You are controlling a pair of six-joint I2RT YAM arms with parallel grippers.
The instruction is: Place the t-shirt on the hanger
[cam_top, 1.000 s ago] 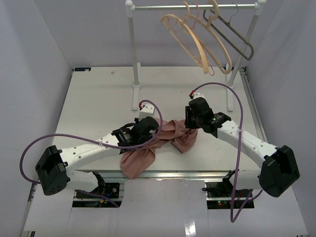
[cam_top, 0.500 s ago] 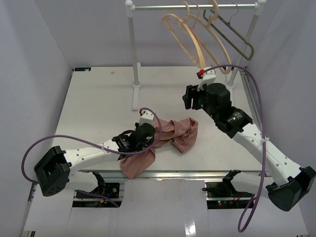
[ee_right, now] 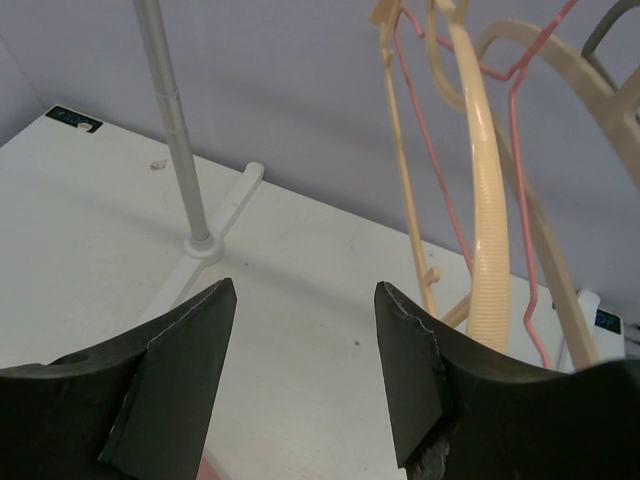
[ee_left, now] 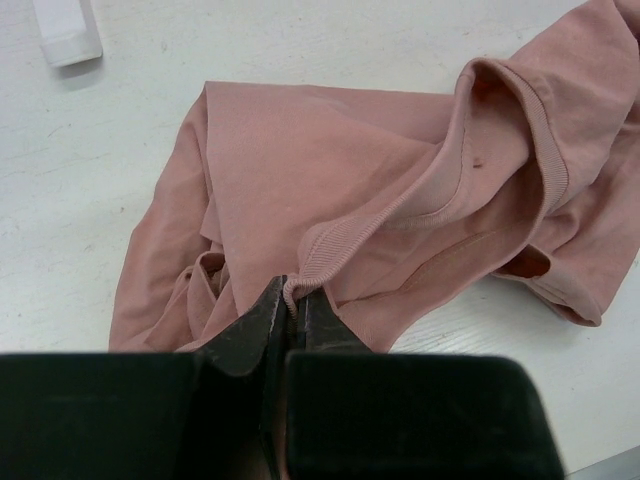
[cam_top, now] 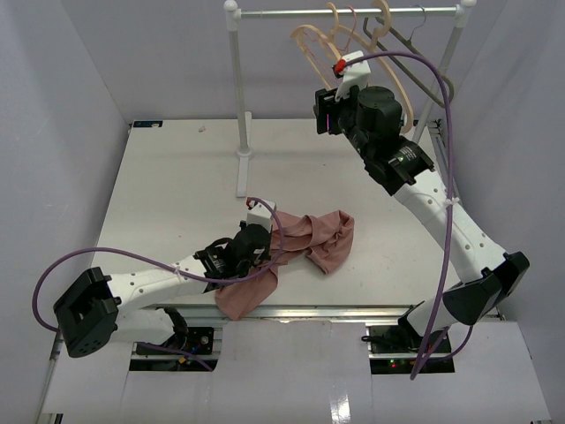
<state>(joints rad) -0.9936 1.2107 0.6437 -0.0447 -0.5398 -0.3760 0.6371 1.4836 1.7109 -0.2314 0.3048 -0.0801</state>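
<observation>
The dusty-pink t-shirt [cam_top: 311,240] lies crumpled near the table's front edge, with part of it hanging over that edge. My left gripper [cam_top: 257,237] is low over its left part. In the left wrist view this gripper [ee_left: 291,291] is shut on the ribbed collar of the t-shirt [ee_left: 350,170]. My right gripper [cam_top: 325,109] is raised high at the back, just left of the hangers. In its wrist view it [ee_right: 305,292] stands open and empty. The beige hanger [ee_right: 487,220] hangs close beyond its right finger. In the top view the hanger [cam_top: 386,19] is partly hidden by the arm.
A clothes rack stands at the back, with a white pole [cam_top: 237,88] and a rail [cam_top: 291,12]. It also carries a thin beige hanger [cam_top: 306,42], a pink wire hanger [ee_right: 445,190] and a grey hanger [cam_top: 434,78]. The rack's white foot [ee_left: 68,35] lies near the shirt.
My right gripper has opened off the t-shirt and risen from the table up to the hangers at the back. The left gripper has stayed shut on the shirt, shifting slightly.
</observation>
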